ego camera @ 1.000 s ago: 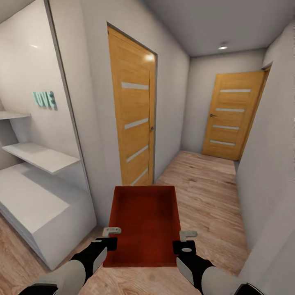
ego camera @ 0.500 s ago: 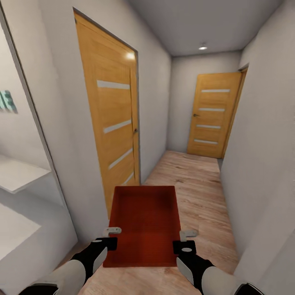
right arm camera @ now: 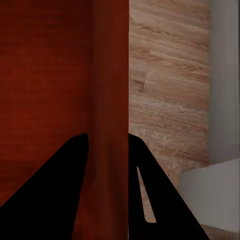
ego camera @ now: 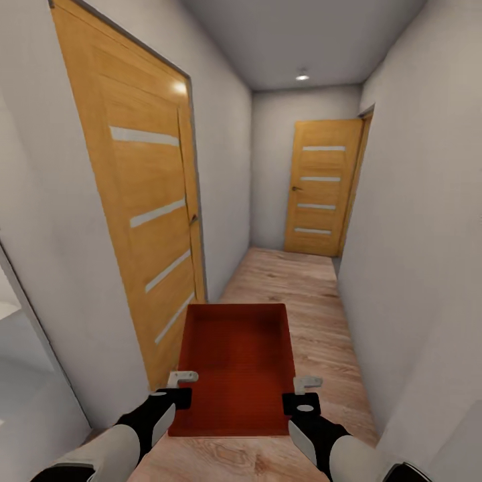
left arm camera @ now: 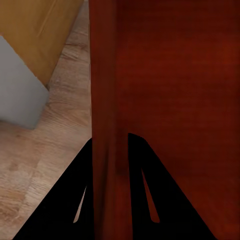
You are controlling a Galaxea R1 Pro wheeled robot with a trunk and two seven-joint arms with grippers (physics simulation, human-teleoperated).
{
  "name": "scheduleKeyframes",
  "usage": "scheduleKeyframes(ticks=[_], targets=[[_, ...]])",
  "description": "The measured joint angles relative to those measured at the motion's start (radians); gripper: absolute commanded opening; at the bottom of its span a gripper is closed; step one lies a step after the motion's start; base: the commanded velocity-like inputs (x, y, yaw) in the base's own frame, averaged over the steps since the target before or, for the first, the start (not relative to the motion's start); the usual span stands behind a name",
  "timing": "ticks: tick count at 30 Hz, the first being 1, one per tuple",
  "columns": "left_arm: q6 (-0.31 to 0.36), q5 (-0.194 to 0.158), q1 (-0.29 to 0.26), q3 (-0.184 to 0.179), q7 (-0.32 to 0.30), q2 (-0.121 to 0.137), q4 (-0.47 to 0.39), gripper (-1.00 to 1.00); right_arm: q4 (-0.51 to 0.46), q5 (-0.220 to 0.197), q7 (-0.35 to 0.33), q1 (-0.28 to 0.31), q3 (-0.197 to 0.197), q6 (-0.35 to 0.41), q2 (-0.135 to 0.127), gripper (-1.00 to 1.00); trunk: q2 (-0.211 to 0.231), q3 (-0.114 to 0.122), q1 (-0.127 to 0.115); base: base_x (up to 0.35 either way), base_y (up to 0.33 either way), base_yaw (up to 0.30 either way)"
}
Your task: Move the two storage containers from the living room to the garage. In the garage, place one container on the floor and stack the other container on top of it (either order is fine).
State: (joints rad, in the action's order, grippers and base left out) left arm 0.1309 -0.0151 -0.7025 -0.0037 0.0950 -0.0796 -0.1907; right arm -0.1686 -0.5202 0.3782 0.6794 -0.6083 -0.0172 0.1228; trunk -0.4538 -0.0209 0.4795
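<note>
Head view: hallway advanced, shelves gone; left tool, right tool each clamp storage container walls; transit continues.

One storage container, two wooden doors, two claws, one ceiling light.

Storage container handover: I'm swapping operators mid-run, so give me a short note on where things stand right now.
Left gripper is shut on the left wall of the storage container; right gripper is shut on its right wall, bin held level in front.
Robot is in a wood-floored hallway, one door at its left, another at the far end.
Nothing placed yet. Left: reach the garage, set it down, stack the other.
</note>
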Motion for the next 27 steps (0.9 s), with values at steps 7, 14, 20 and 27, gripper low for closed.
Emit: scheduleKeyframes(ticks=[7, 14, 20, 27], targets=[[0.0, -0.002, 0.0, -0.002, 0.0, 0.001, 0.0, -1.0, -0.001, -0.001, 0.001, 0.0, 0.0, 0.0, 0.0, -1.0, 0.0, 0.0, 0.0, 0.322, 0.0, -0.015], [0.0, -0.001, 0.0, -0.001, 0.0, 0.0, 0.0, -1.0, 0.001, -0.001, 0.0, 0.0, -0.001, 0.0, 0.0, -1.0, 0.0, 0.0, 0.0, 0.322, 0.0, 0.0], [0.0, -0.002, 0.0, -0.002, 0.0, 0.001, 0.0, -1.0, 0.0, 0.0, 0.0, 0.0, 0.0, 0.0, 0.0, -1.0, 0.0, 0.0, 0.0, 0.322, 0.0, 0.0], [0.0, -0.001, 0.0, -0.001, 0.0, 0.0, 0.0, -1.0, -0.001, -0.002, 0.001, 0.0, -0.002, 0.0, 0.0, -1.0, 0.0, 0.0, 0.0, 0.322, 0.0, 0.0]])
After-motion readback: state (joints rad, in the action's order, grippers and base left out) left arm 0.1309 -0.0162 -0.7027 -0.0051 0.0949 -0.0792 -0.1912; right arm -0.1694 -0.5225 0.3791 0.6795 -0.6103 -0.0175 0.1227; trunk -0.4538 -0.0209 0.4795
